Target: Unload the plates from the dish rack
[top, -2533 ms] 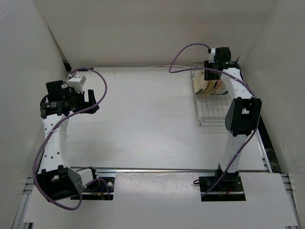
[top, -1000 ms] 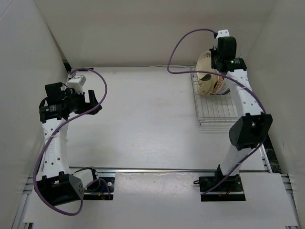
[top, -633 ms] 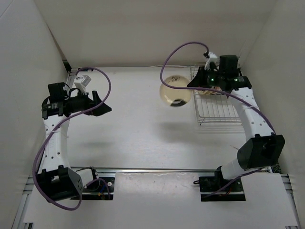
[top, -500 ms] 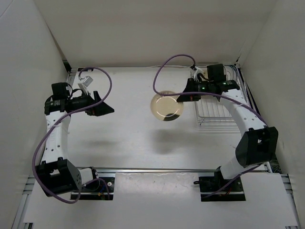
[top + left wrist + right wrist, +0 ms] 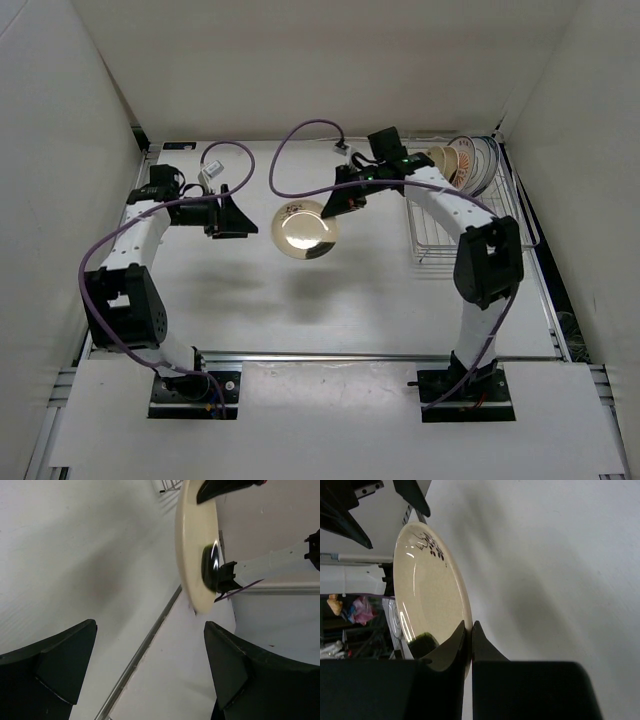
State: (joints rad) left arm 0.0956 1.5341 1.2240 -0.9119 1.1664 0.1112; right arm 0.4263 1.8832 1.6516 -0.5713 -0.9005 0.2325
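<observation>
My right gripper (image 5: 338, 203) is shut on the rim of the cream-yellow plate (image 5: 305, 230) and holds it in the air over the middle of the table. In the right wrist view its fingertips (image 5: 469, 626) pinch the plate's (image 5: 427, 600) edge. My left gripper (image 5: 243, 218) is open, just left of the plate; in the left wrist view the plate (image 5: 192, 550) is seen edge-on ahead, between and beyond my spread fingers (image 5: 232, 667). The wire dish rack (image 5: 455, 215) stands at the far right with several more plates (image 5: 470, 165) upright at its far end.
White walls enclose the table on the left, back and right. A metal rail (image 5: 370, 356) runs along the near edge by the arm bases. Purple cables (image 5: 300, 135) loop above both arms.
My right arm lifted the cream-yellow plate out of the rack and carried it left to the table's middle. My left arm swung right toward the plate, its gripper open.
</observation>
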